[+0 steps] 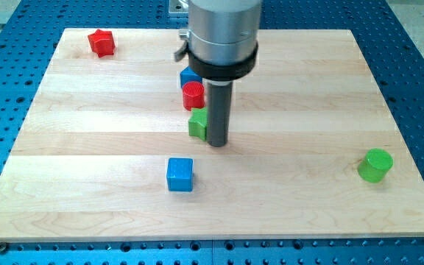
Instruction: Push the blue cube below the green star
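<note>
You've got my tip (217,143) touching the green star (197,124) at frame center on the pale wooden board (308,88); the glossy blue cube (180,175) sits apart, lower left of it.

Pale wooden board (87,132) with visible lengthwise grain and a smooth, lightly sheened finish, resting on a blue metal base (418,73) perforated with holes. Blue cube (180,174), red star (101,43) and green cylinder (375,165): smooth, matt, seemingly plastic. Rod housing (224,29): brushed silver metal above a matt black collar (221,68).
</note>
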`<state>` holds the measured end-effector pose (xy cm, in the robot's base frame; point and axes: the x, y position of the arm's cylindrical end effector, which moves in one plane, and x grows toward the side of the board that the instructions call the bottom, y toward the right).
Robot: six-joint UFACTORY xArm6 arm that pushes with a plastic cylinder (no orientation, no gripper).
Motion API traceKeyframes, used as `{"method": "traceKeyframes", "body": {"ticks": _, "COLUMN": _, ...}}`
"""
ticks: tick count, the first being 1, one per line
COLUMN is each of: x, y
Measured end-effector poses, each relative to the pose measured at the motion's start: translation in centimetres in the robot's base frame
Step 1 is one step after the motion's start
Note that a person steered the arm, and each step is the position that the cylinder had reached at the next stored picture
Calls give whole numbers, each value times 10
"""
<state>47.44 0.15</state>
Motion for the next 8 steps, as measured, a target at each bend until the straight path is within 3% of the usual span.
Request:
{"method": "traceKeyframes", "body": {"ticks": 3, "x": -1, "y": -16}}
{"method": "traceKeyframes", "body": {"ticks": 5, "x": 87, "y": 46}}
{"method": "traceKeyframes", "body": {"ticks": 6, "x": 124, "y": -30}}
{"method": "traceKeyframes", "body": {"ticks": 7, "x": 94, "y": -67}}
{"method": "traceKeyframes", "body": {"ticks": 8, "x": 64, "y": -65}}
